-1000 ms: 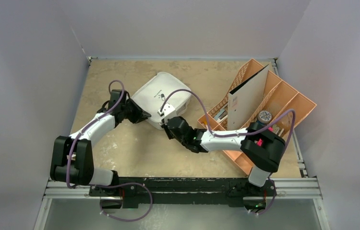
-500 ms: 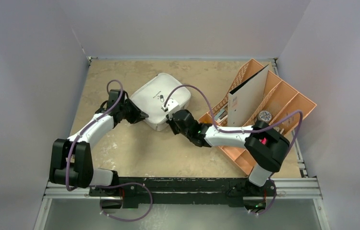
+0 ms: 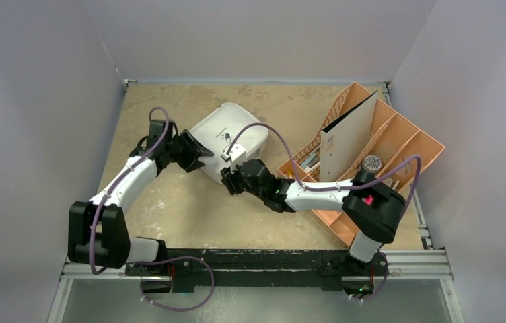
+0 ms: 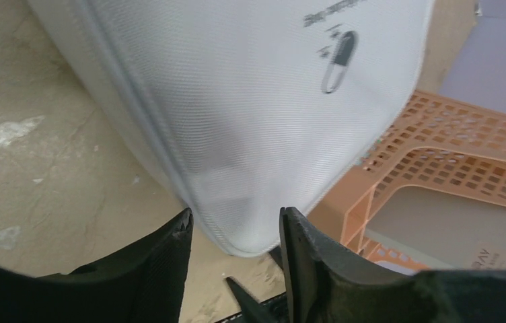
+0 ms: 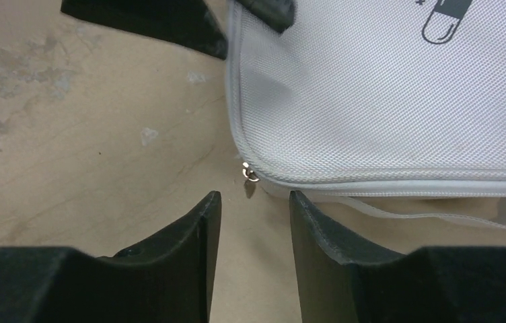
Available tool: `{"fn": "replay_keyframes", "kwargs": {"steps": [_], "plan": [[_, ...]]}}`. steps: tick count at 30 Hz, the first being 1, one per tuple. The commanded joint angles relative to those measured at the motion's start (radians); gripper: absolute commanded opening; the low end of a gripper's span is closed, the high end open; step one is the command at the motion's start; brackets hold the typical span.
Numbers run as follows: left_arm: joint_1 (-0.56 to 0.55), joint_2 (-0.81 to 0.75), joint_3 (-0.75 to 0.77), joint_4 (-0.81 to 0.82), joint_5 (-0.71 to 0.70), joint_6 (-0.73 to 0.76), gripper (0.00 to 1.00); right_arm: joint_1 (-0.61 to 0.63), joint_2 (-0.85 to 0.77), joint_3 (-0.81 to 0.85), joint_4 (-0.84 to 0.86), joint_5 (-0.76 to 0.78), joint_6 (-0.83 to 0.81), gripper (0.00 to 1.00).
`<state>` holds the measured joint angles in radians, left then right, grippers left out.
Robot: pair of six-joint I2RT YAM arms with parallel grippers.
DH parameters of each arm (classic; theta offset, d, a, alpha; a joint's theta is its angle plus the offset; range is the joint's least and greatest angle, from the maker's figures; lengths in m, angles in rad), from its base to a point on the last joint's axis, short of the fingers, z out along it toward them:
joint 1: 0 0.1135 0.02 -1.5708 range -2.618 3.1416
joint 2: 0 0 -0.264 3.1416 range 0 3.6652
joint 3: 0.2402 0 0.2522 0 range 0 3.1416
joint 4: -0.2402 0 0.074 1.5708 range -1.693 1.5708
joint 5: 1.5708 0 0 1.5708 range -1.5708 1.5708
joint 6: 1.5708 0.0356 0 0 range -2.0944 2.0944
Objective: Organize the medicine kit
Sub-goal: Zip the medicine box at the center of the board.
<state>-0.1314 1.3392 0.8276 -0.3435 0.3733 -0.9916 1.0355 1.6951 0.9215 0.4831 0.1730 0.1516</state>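
You see mottled tan tabletop (image 3: 169,208) beneath the left pincer (image 3: 198,151) and right pincer (image 3: 227,177), plain lilac-grey walls (image 3: 270,33) beyond and flanking them, an aluminium rail (image 3: 412,261) behind, under even light.

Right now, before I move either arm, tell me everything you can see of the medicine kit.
The pale grey-white rounded-square fabric medicine kit lies lid up and looks zipped shut on the tan table, turned cornerwise. Its woven lid carries a small dark pill logo. A metal zip pull hangs at the near corner, just ahead of the open right claw. The open left claw is over its near left edge; contact is unclear.
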Motion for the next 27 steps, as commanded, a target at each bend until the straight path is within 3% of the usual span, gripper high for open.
{"fn": "replay_keyframes", "kwargs": {"steps": [1,11,15,27], "plan": [[0.002,-0.04,0.142,-0.063,0.017,0.09,0.49,0.056,0.009,-0.021,0.149,0.177,0.086,0.47],[0.009,-0.048,0.222,-0.149,-0.039,0.211,0.52,0.126,0.099,-0.002,0.196,0.406,0.149,0.63],[0.018,-0.034,0.258,-0.197,-0.065,0.286,0.53,0.147,0.122,0.013,0.183,0.519,0.17,0.63],[0.079,0.002,0.19,-0.167,0.022,0.295,0.53,0.149,0.231,0.11,0.311,0.496,0.058,0.55]]}}
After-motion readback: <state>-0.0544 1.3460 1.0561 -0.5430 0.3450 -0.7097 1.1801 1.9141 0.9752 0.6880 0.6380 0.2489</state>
